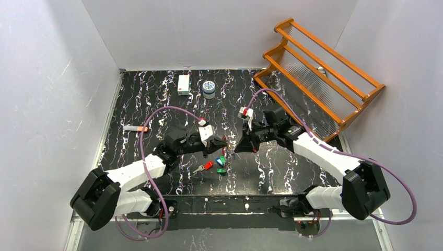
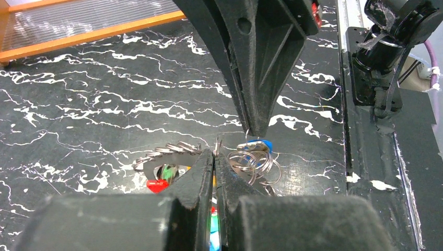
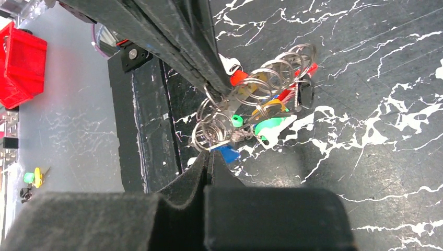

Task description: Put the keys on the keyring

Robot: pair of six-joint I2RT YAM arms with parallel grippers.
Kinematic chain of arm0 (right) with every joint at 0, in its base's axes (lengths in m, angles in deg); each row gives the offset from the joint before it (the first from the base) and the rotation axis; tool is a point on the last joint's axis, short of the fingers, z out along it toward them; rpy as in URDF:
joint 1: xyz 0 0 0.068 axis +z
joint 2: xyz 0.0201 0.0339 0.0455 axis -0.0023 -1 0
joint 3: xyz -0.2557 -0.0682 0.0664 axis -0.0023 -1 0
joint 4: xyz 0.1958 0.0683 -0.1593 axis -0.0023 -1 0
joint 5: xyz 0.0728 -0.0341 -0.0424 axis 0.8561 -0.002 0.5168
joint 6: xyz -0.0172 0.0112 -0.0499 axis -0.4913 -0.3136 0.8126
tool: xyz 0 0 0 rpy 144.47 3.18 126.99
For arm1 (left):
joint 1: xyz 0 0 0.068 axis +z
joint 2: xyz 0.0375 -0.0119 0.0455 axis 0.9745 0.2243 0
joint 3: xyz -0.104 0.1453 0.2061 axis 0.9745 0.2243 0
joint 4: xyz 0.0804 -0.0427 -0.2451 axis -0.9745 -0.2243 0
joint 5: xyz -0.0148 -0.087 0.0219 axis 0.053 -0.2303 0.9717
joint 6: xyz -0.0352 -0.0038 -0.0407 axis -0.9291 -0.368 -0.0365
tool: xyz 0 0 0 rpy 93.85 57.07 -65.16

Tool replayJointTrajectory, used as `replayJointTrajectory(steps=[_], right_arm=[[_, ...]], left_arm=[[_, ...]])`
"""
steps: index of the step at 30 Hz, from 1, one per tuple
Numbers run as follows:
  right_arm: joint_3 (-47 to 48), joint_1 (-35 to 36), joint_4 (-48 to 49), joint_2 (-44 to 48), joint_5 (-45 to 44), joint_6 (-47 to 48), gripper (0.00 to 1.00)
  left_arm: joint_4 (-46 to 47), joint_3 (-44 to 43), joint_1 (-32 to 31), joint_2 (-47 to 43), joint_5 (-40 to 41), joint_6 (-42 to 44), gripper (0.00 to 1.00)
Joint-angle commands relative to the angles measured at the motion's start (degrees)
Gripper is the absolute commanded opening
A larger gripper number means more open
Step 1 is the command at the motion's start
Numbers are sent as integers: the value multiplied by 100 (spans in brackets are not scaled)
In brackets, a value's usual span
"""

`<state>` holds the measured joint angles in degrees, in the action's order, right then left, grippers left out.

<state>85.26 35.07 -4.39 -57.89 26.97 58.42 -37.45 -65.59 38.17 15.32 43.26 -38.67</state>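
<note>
The keyring [image 2: 168, 151], a chain of silver rings with red, green and yellow capped keys [image 3: 271, 125] fanned under it, hangs just above the black marbled table between my two grippers. My left gripper [image 2: 216, 152] is shut on a thin ring edge in the middle of the bunch. My right gripper [image 3: 209, 155] comes in from the opposite side and is shut on a small ring beside the blue-capped key [image 3: 228, 153]. In the top view the two grippers [image 1: 223, 141] [image 1: 237, 147] meet tip to tip. Loose keys lie below them: a red-capped one [image 1: 207, 166] and green-capped ones [image 1: 221, 161].
An orange wooden rack [image 1: 323, 73] stands at the back right. A white box [image 1: 183, 83] and a round tin [image 1: 209, 89] sit at the back, with a small tube [image 1: 136, 127] at the left. The table's near edge carries the arm bases [image 1: 245, 206].
</note>
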Motion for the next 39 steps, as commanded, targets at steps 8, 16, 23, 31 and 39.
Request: replayJointTrajectory(steps=[8, 16, 23, 31, 39], right_arm=[[426, 81, 100, 0, 415, 216, 1], [611, 156, 357, -145, 244, -26, 1], [660, 171, 297, -271, -16, -44, 1], [564, 172, 109, -252, -564, 35, 1], [529, 171, 30, -317, -738, 8, 1]], left_arm=[[-6, -136, -72, 67, 5, 123, 0], [-36, -136, -83, 50, -21, 154, 0], [-46, -144, -85, 41, -22, 176, 0], [-55, -145, -85, 41, -23, 180, 0], [-62, -146, -85, 32, -30, 184, 0]])
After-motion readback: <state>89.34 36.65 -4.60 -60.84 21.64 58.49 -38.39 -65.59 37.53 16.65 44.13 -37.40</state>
